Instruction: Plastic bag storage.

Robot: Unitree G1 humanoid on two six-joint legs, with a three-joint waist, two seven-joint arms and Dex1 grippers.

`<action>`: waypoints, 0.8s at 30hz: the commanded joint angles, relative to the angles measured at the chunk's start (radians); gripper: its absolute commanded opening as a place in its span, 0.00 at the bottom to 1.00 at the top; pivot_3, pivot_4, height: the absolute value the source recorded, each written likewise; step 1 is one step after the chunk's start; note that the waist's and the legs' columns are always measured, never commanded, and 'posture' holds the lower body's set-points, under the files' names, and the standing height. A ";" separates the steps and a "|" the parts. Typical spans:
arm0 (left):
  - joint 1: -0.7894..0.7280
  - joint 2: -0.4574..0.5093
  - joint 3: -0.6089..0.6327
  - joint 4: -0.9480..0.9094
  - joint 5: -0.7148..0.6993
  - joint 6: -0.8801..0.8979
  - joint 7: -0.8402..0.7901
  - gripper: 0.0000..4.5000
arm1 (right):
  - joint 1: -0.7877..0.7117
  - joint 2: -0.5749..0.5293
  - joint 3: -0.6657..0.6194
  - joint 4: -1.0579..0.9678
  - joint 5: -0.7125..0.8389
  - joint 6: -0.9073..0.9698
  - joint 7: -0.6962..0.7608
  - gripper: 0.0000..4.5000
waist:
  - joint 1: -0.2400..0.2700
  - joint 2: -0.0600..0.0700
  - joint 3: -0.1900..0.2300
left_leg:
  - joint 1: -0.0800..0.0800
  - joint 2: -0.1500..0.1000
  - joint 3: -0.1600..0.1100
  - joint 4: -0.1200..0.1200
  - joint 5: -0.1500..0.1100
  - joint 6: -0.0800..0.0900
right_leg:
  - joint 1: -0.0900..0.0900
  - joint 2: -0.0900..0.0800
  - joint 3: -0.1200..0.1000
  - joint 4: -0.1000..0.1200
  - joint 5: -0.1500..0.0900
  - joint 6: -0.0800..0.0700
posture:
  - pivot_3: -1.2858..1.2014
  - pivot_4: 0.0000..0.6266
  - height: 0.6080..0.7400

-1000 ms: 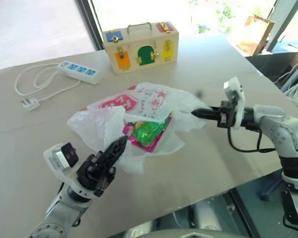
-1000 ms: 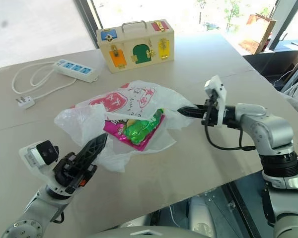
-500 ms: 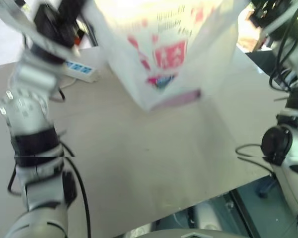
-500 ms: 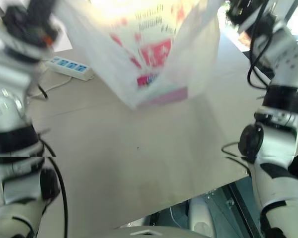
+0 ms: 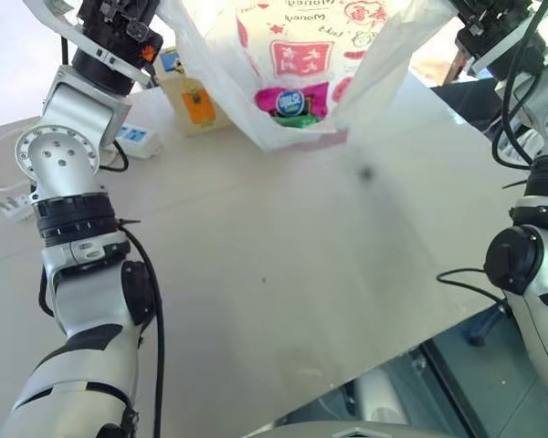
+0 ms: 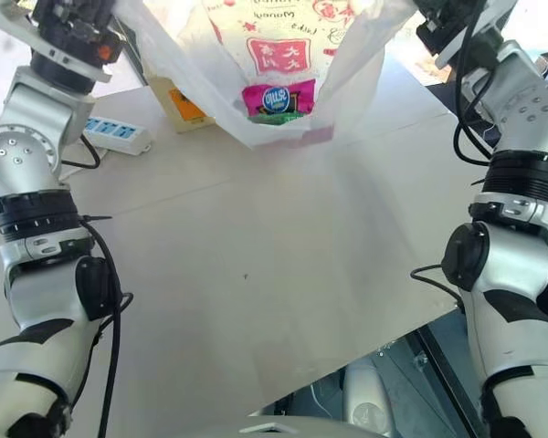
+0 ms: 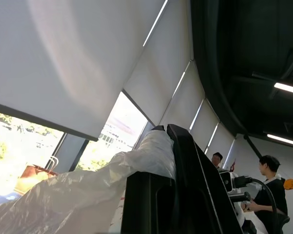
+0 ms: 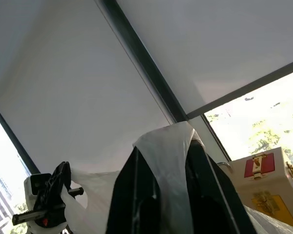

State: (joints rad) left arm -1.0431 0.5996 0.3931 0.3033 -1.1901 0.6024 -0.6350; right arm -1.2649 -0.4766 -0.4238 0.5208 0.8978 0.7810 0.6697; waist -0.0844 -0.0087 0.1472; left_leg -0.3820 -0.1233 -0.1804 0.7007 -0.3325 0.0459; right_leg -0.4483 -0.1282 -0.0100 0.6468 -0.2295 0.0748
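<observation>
The plastic bag (image 5: 301, 64) now hangs in the air above the counter (image 5: 283, 274), where a second ago it lay crumpled flat on the surface with both arms low beside it. It is stretched between the two raised arms, its mouth pulled wide toward the top and its bottom sagging just above the counter. The left end effector (image 7: 173, 195) is closed on a fold of the bag's film, which drapes over its black fingers (image 7: 195, 180) in the left wrist view; the right end effector (image 8: 171, 195) has a strip of the film running between its fingers, so it grips the bag's other edge, though the jaws do not look fully pressed together. A magenta packet (image 6: 276, 98) with something green under it has slid down to the bottom of the bag and shows through the thin film. That suggests the lift has served to open and shake the bag out, and the contents probably have to come out before it can be folded away. Behind the bag stands a wooden latch box (image 5: 190, 100), with a white power strip (image 6: 119, 137) beside it; both sit near the bag's swing path. In the left wrist view two people (image 7: 268, 185) stand in the background, well apart.
</observation>
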 commanded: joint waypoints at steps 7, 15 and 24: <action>0.250 0.092 0.050 -0.305 0.025 0.094 -0.053 0.57 | 0.219 -0.183 0.234 -0.256 -0.092 0.086 0.310 1.00 | 0.008 0.000 -0.001 | 0.001 -0.004 -0.003 0.003 0.000 0.000 | 0.000 -0.003 0.001 0.002 0.002 0.004 | 0.52 0.24 1.00; 0.894 0.212 0.263 -0.637 -0.139 0.338 -0.178 0.99 | 0.601 -0.422 0.331 -0.473 -0.159 0.118 0.513 1.00 | 0.017 0.000 -0.003 | 0.004 -0.006 -0.004 0.001 0.000 0.000 | 0.000 0.001 0.003 0.003 0.004 0.007 | 0.52 0.24 1.00; 1.609 0.030 0.261 -0.856 0.285 0.074 -0.220 0.99 | 0.986 -0.290 0.308 -0.467 -0.418 -0.412 0.400 1.00 | 0.058 0.002 -0.002 | 0.038 -0.004 0.012 -0.015 0.000 0.000 | 0.022 0.003 0.021 -0.007 0.010 0.008 | 0.52 0.24 1.00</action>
State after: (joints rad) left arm 0.5367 0.6604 0.6886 -0.5109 -1.0326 0.7881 -0.8651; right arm -0.3011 -0.7757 -0.0816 0.0515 0.5139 0.4944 1.0761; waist -0.0259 -0.0064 0.1455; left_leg -0.3402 -0.1259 -0.1679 0.6856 -0.3330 0.0457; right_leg -0.4223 -0.1243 0.0123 0.6374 -0.2190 0.0831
